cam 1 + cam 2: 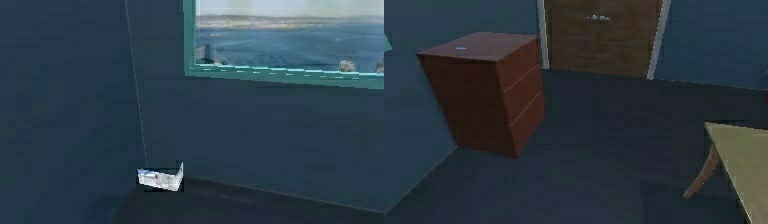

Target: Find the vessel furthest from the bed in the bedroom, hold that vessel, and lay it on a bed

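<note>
Ahead, on the floor [260, 206] at the foot of the dark blue wall [70, 100]: a small white box-like thing [161, 178]; cannot tell whether a vessel. Above right, a framed seascape picture [290, 40]. Arm side: red-brown dresser [484, 95], wooden door [602, 35], pale table [749, 160] corner. Cannot tell how the jaws stand.

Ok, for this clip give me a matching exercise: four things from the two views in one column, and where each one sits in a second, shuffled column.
Things:
1. framed seascape picture
2. small white object
3. red-brown dresser
4. pale table

Places:
A. arm side view's lower right
B. on the floor at the wall corner
C. on the wall, forward view's upper right
D. beside the wall, arm side view's left

Pairs: 1-C, 2-B, 3-D, 4-A
</note>
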